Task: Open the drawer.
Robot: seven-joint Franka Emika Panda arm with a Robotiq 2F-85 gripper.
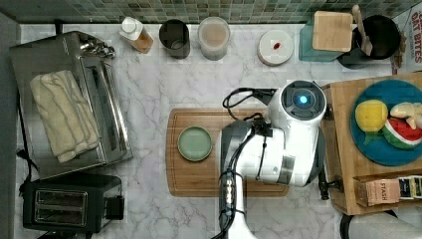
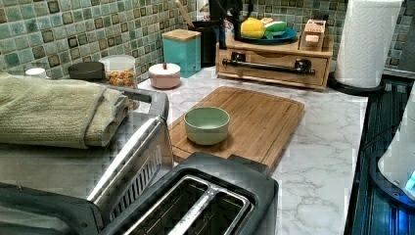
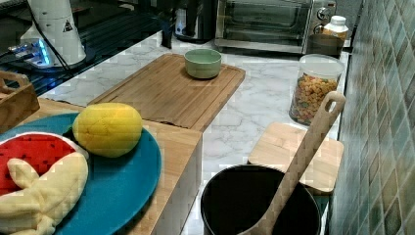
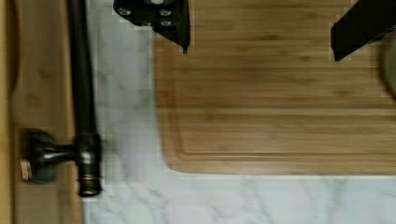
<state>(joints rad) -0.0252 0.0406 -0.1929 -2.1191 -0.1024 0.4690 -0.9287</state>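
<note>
- Top view: the white arm (image 1: pixel 278 149) folds over the middle of the frame, its round joint with a blue light sitting above the right end of the cutting board (image 1: pixel 199 179). The arm body covers whatever is below it, the gripper included. The drawer (image 1: pixel 343 149) sits at the right edge in a light-wood box; only bits of its black handle (image 1: pixel 324 186) peek out beside the arm. A small green bowl (image 1: pixel 194 143) rests on the board.
- Left view: the drawer (image 2: pixel 274 66) is in the upper centre, closed flush, its long black bar handle (image 2: pixel 266 65) running across the front on two posts. A blue plate (image 2: pixel 266 38) of toy fruit sits on the box. The arm's white base (image 2: pixel 399 156) is cut off at the right edge.
- Right view: the arm's base (image 3: pixel 56 29) stands upper left; the grained board (image 3: pixel 166 90) and smooth bowl (image 3: pixel 202 63) lie mid-frame. The drawer front is hidden below the box top.
- Wrist view: the gripper (image 4: pixel 261 28) hangs above the board, its two dark fingers (image 4: pixel 175 25) spread wide apart, holding nothing, tips in view, upper parts cut off by the frame edge. The round bar handle (image 4: pixel 84 84) and one mounting post run alongside over marble counter (image 4: pixel 126 116), apart from the fingers.
</note>
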